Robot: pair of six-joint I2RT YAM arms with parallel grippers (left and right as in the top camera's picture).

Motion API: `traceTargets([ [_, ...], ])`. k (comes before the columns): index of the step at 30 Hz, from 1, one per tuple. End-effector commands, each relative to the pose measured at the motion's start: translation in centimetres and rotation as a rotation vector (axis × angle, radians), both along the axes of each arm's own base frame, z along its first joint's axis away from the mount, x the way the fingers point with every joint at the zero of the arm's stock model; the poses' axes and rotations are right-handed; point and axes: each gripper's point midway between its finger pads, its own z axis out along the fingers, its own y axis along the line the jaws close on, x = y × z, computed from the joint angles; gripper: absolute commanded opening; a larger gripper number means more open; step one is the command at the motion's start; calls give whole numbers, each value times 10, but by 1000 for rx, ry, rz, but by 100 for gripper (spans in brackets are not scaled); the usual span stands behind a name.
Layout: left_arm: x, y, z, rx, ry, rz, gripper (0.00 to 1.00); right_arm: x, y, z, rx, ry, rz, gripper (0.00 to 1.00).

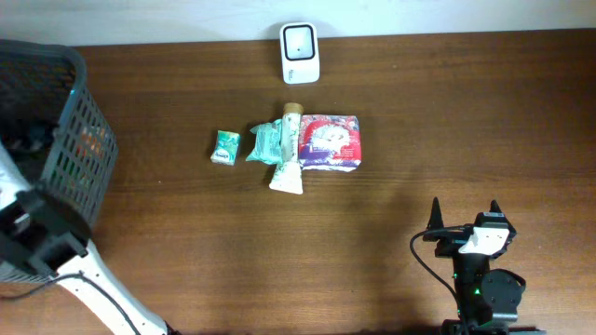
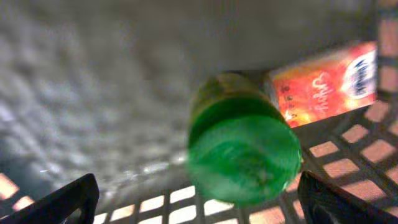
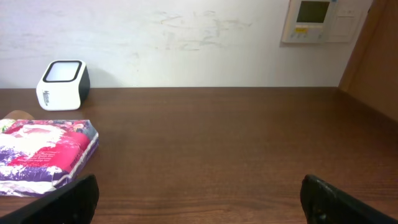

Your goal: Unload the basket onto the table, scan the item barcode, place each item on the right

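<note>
So far: nothing at the scanner (image 1: 300,51) yet.
Left pincer (image 2: 196,196): released, over a green bottle (image 2: 242,158) in the basket (image 1: 88,140).
Right pincer (image 3: 199,196): released, empty.
Remaining: grasp, scan.

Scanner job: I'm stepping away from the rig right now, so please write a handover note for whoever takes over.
Left gripper: open, empty, inside the basket, facing a green-capped bottle and an orange carton.
Right gripper: open, empty, at the near table edge, apart from everything.
Scanner: at the far edge. In front of it lie a pink packet, a tube, a green pouch and a small green pack.
Done: nothing is held; which items are scanned cannot be told.
Left: grasp an item and show its barcode to the scanner.
</note>
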Motion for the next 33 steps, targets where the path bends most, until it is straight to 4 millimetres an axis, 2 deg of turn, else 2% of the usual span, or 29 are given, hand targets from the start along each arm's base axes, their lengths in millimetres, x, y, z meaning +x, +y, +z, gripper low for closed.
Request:
traceTargets([
  [1,-18,20,65,57,-161,57,99,0,1,-3,8,4,4,99],
  [3,-19,24,99,33,-314,85,99,0,1,-3,8,4,4,99],
  [5,-22,21,152,84,-484,14,99,0,1,-3,7,4,4,99],
  [6,-30,25,161,140,-471,14,99,0,1,-3,7,4,4,99],
  [7,-35,29,160,173,-441,22,99,0,1,-3,7,4,4,99],
  [10,-32,35,117,158,-310,31,98,0,1,-3,7,4,4,99],
  [11,-26,33,102,136,-289,19,97,0,1,-3,8,4,4,99],
  [13,-20,29,54,134,-159,-22,96,0,1,-3,8,4,4,99],
  [16,-7,13,8,131,-84,-95,97,0,1,-3,7,4,4,99],
  [18,5,4,-12,149,-69,-176,99,0,1,-3,7,4,4,99],
  [20,18,2,-24,180,-89,-170,100,0,1,-3,8,4,4,99],
  [23,19,3,-32,177,-88,-128,99,0,1,-3,7,4,4,99],
  [25,14,0,-45,157,-61,-130,100,0,1,-3,7,4,4,99],
  [26,9,-3,-57,135,-32,-132,90,0,1,-3,7,4,4,99],
  [27,8,-4,-62,125,-19,-133,84,0,1,-3,7,4,4,99],
  [28,6,-5,-66,115,-7,-134,84,0,1,-3,8,4,4,98],
  [30,5,-6,-66,111,0,-134,49,0,1,-3,7,4,4,99],
  [33,4,-5,-56,111,-1,-131,15,0,1,-3,8,4,4,99],
])
